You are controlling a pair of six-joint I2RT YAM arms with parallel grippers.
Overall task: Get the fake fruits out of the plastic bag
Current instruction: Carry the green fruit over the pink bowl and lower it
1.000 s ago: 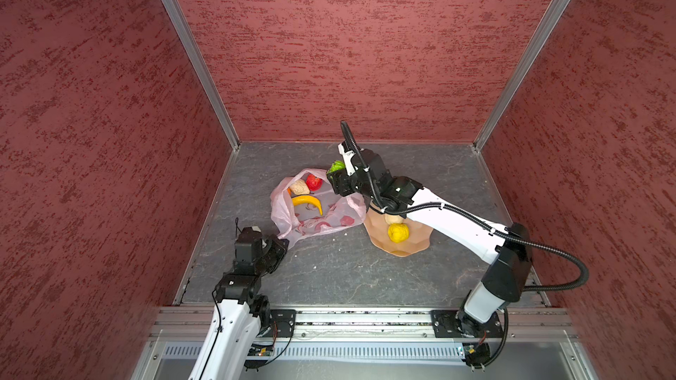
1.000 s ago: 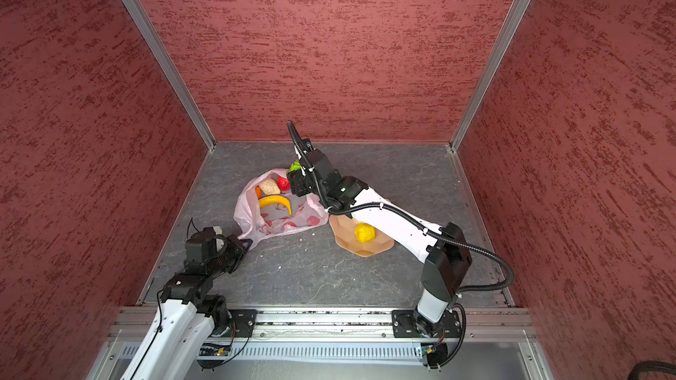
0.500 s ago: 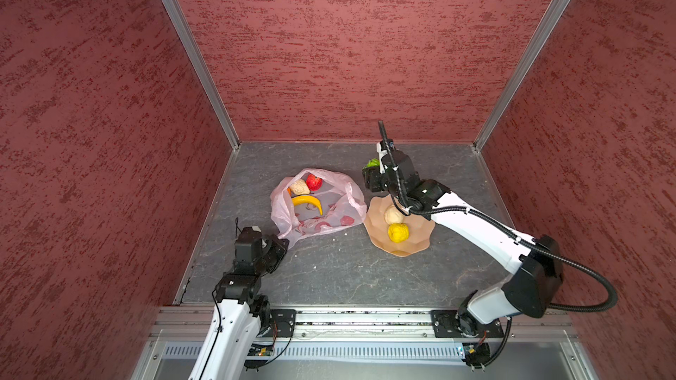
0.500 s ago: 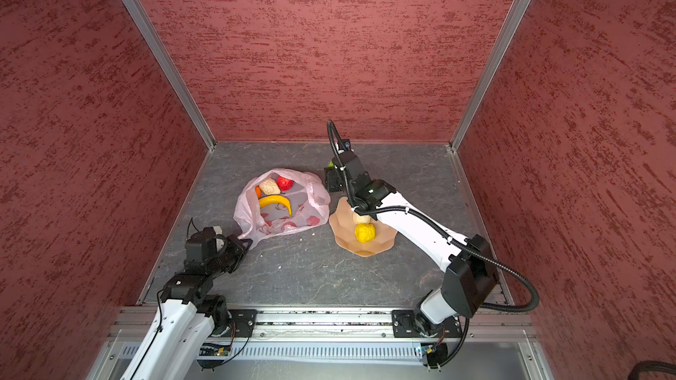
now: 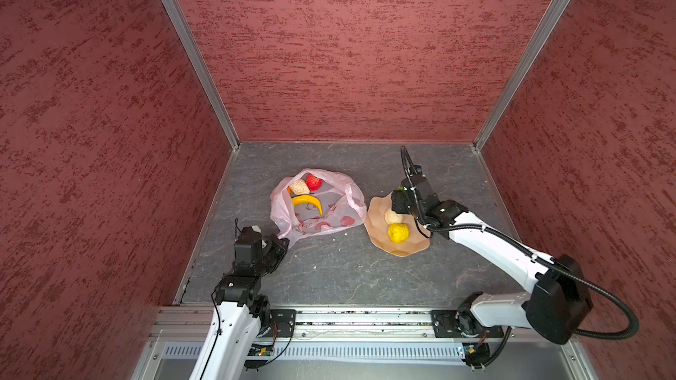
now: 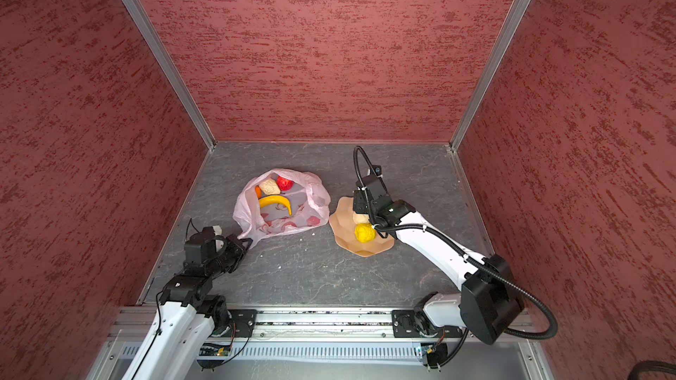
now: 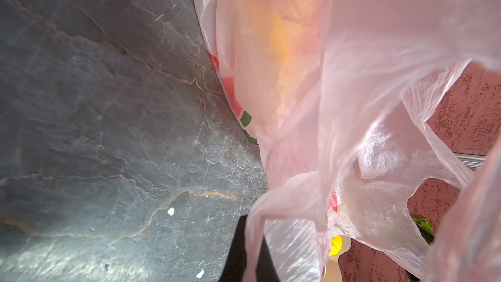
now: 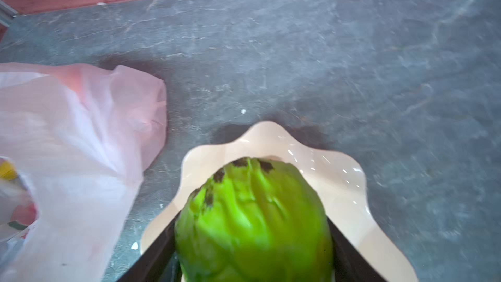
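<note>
The pale-pink plastic bag [image 5: 329, 221] [image 6: 292, 224] lies open on the grey floor. In it show a red fruit [image 5: 314, 181], a cream lumpy one [image 5: 299, 188], a banana [image 5: 307, 201] and a bit of an orange one [image 5: 289, 191]. My left gripper [image 5: 281, 244] [image 7: 252, 256] is shut on the bag's near corner, where the film [image 7: 352, 104] drapes over its black finger. My right gripper [image 5: 398, 197] [image 8: 252, 240] is shut on a green fruit [image 8: 252, 221] over the far edge of the tan plate [image 5: 380, 239] [image 8: 339, 185].
The wavy-edged plate [image 6: 344, 237], right of the bag, carries a bumpy yellow fruit [image 5: 398, 232] [image 6: 364, 232] and a cream lumpy fruit [image 5: 393, 216]. Red textured walls close in the floor on three sides. A metal rail runs along the front.
My right gripper has carried the green fruit from over the bag's mouth to the right, and it now hangs over the plate. The left arm and the bag have stayed put.
</note>
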